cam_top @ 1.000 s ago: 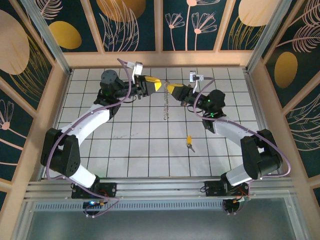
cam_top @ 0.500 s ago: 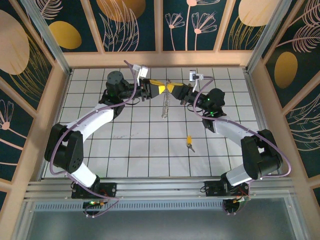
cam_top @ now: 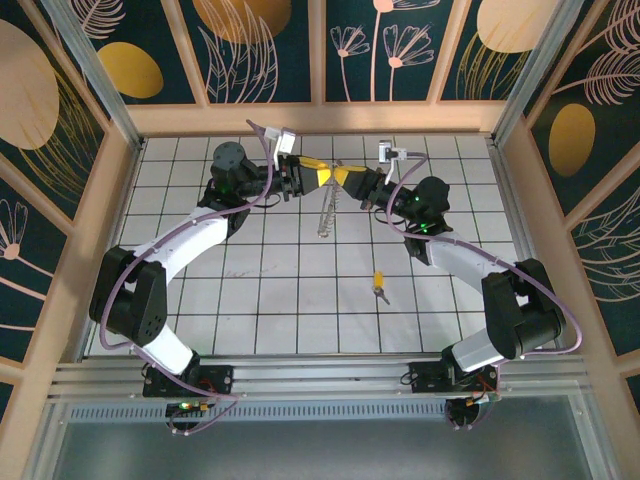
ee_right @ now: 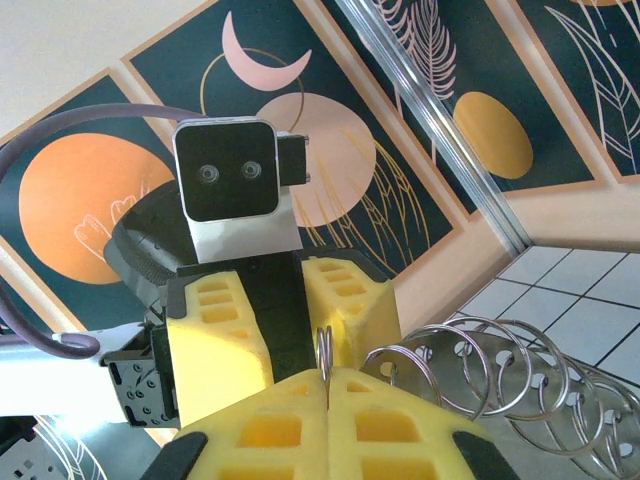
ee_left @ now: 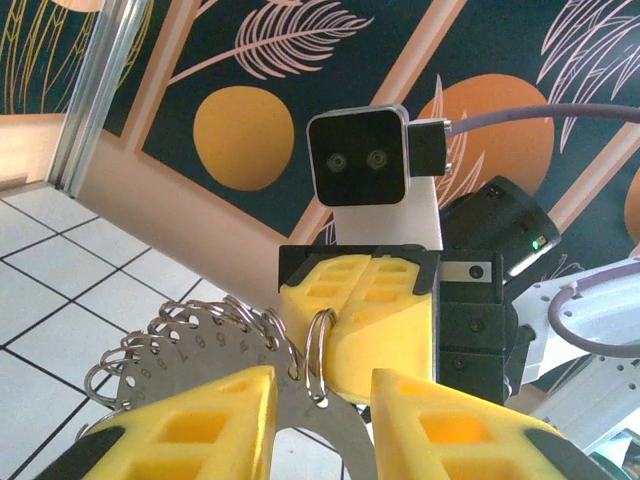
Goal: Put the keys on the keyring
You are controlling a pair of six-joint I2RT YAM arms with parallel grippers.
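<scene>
The keyring (cam_top: 325,210) is a thin numbered metal plate (ee_left: 190,360) carrying several silver split rings (ee_right: 490,375). It hangs above the tiles at the back centre. My right gripper (cam_top: 345,178) is shut, pinching one split ring (ee_right: 323,355) between its yellow fingertips (ee_right: 300,420). My left gripper (cam_top: 320,174) faces it tip to tip. Its jaws stand apart, with that same ring (ee_left: 320,345) and the plate's edge in the gap between them. The key (cam_top: 379,286), with a yellow-orange head and a short silver blade, lies alone on the tiles right of centre.
The white tiled floor (cam_top: 280,290) is fenced by a wooden rim (cam_top: 320,118) and patterned wall panels. Both arms arch inward from their bases at the near edge. Purple cables loop above each wrist.
My left gripper has moved right until it meets the right gripper's tips. The hanging keyring has swung slightly left. The right arm and the key have stayed put.
</scene>
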